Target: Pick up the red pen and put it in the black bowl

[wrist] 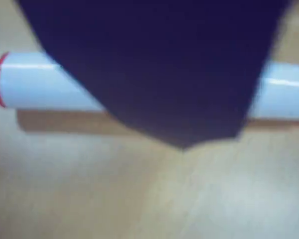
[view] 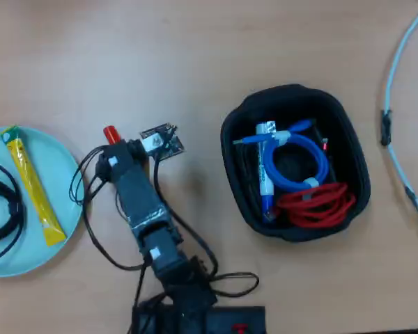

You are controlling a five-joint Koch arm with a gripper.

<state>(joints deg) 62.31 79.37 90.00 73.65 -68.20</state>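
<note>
The arm is down at the table, and the step in hand looks like the grasp itself. In the wrist view a dark jaw fills the upper middle of the frame and lies across the red pen (wrist: pixel 35 79), whose white barrel runs sideways on the wood with a thin red ring at its left end. The picture is soft, but the pen seems to rest flat, a shadow just under it.

From overhead the pen's red cap (view: pixel 111 133) pokes out just beside the arm's head, near the teal plate (view: pixel 59 149) that carries a yellow sachet (view: pixel 32 184) and part of a black cable loop. The gripper (view: pixel 129 147) is hidden under the wrist body there — only one jaw shows in the wrist view — so whether it is wide, narrow or already clamped on the barrel cannot be told.

The black bowl (view: pixel 348 132) stands well apart to the right in the overhead view, and it is no empty tub: a blue cable, a red cable and a thinner white pen lie inside.

Next, by this reading, comes a firm close on the barrel, a lift clear of the table, then a swing across to the bowl — with a release high enough to clear its thick rim.
</note>
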